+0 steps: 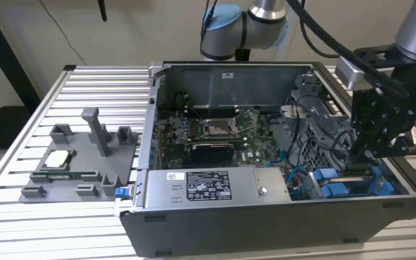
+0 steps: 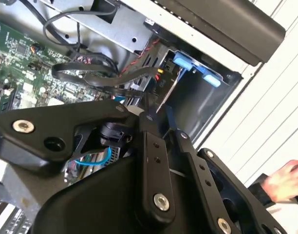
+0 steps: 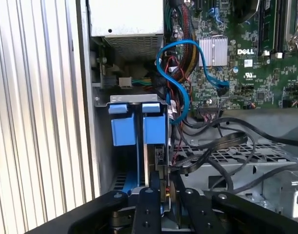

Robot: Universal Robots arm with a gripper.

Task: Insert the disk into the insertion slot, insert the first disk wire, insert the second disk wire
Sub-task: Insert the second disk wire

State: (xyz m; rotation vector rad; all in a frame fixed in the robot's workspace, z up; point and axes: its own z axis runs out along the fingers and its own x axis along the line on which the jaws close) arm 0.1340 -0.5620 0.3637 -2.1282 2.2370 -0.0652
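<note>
Hovering black pincer [image 1: 358, 169] over blue-tabbed grey insertion slot [image 3: 138, 127].

I count one dark grey, open-sided metal computer case [image 1: 266, 227] on one slatted aluminium table [image 1: 20, 227]. Inside it I see one green motherboard [image 1: 215, 135] and one silver power-supply box with a white label [image 1: 208, 187]. One grey drive-cage bay [image 3: 139, 100] carries two bright blue plastic tabs [image 3: 123, 124] in the first wrist view. There I also make out one light blue looping cable [image 3: 180, 73] and one silver finned heatsink [image 3: 214, 51]. Outside the case sits one grey moulded fixture tray [image 1: 85, 162] holding one pale square part [image 1: 58, 158]. One black gripper [image 1: 358, 165] and one person's hand [image 2: 285, 180] complete my tally.
</note>
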